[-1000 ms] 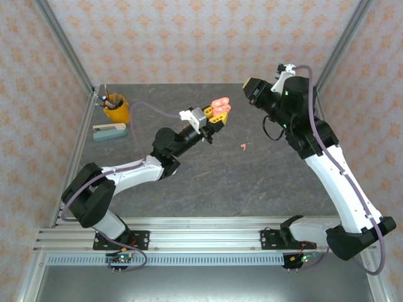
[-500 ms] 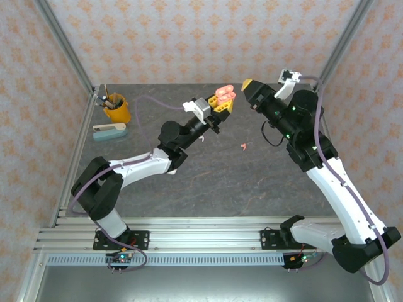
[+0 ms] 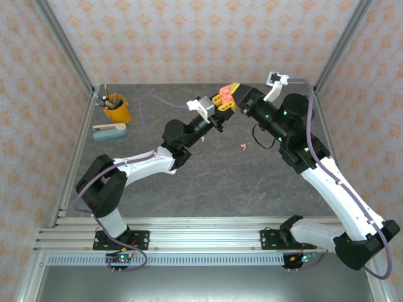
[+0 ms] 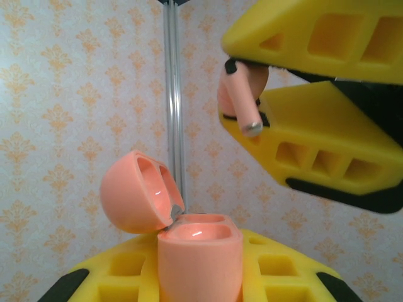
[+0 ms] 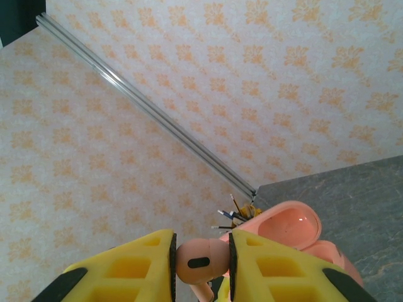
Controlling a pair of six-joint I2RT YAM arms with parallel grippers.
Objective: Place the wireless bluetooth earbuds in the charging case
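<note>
Salmon case point(image 4: 198, 258) glossy smooth plastic; earbud point(image 4: 241, 94) same, metal-tipped stem; table point(image 3: 208, 179) matt grey, stone-look.

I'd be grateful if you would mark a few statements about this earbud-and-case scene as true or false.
1. The left gripper holds a salmon charging case with its lid open. True.
2. The right gripper has empty jaws. False: they are shut on a salmon earbud.
3. That earbud sits inside the case. False: it hangs above the open case, apart from it.
4. A small salmon piece lies loose on the table. True.
5. The yellow cup lies tipped over. False: it stands upright near the far left corner.
</note>
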